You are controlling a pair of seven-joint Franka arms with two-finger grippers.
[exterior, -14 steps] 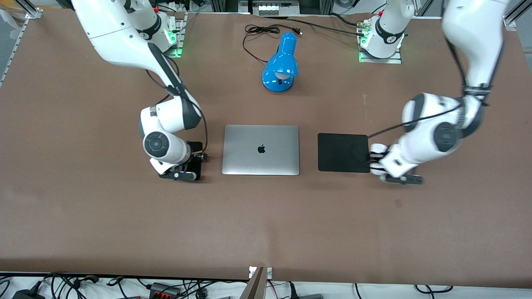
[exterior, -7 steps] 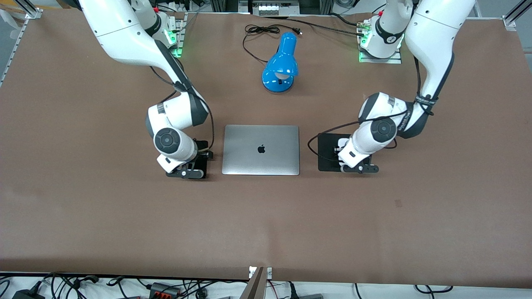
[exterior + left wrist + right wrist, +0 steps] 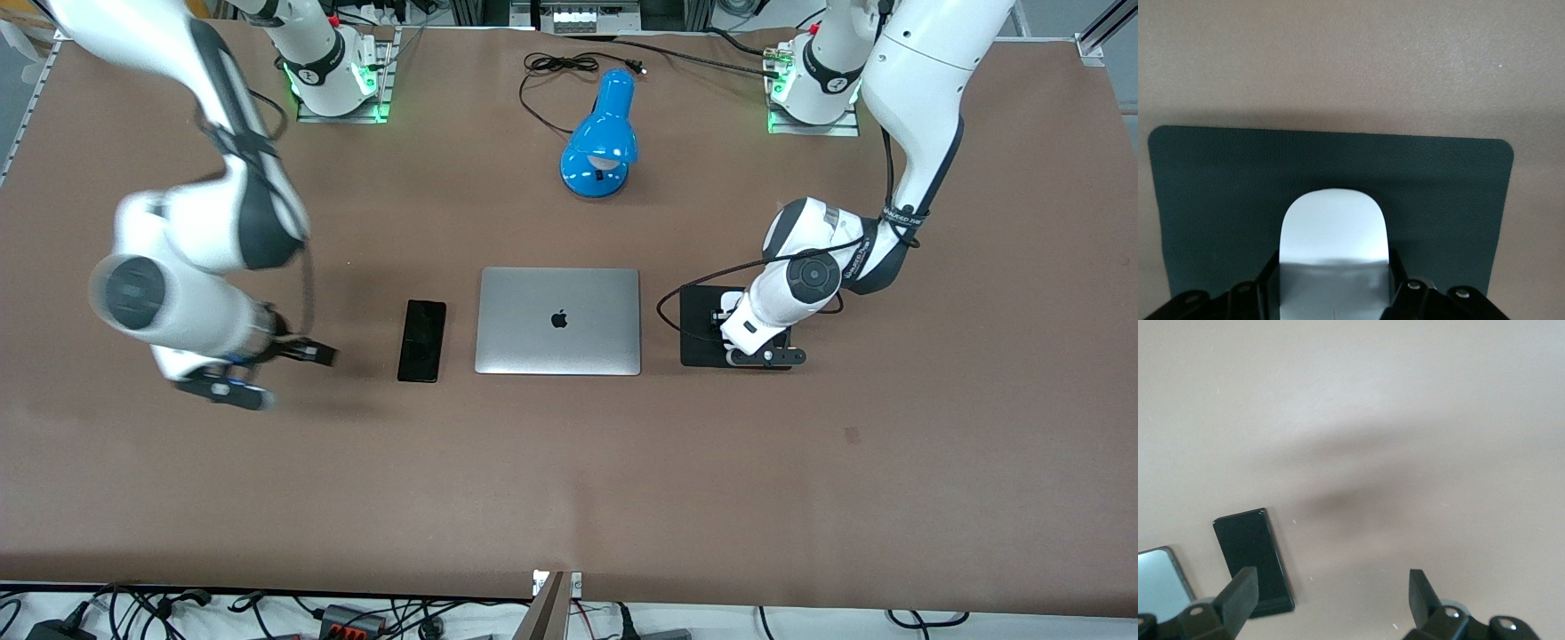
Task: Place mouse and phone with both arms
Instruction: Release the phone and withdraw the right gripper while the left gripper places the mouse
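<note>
Left gripper (image 3: 1335, 293) has its fingers closed on the sides of the mouse (image 3: 1334, 230), low over the mouse pad (image 3: 1218, 193) beside the laptop (image 3: 558, 321). We judge the mouse light but glossy and slippery, so a grip across its flat sides near the middle suits it, with a gentle release. Our right gripper (image 3: 1331, 597) hangs wide open and empty over bare table (image 3: 569, 480), toward the right arm's end. We see the phone (image 3: 421, 340) lying flat just beside the laptop; it looks thin, stiff and scratch-prone, best taken by its long edges
</note>
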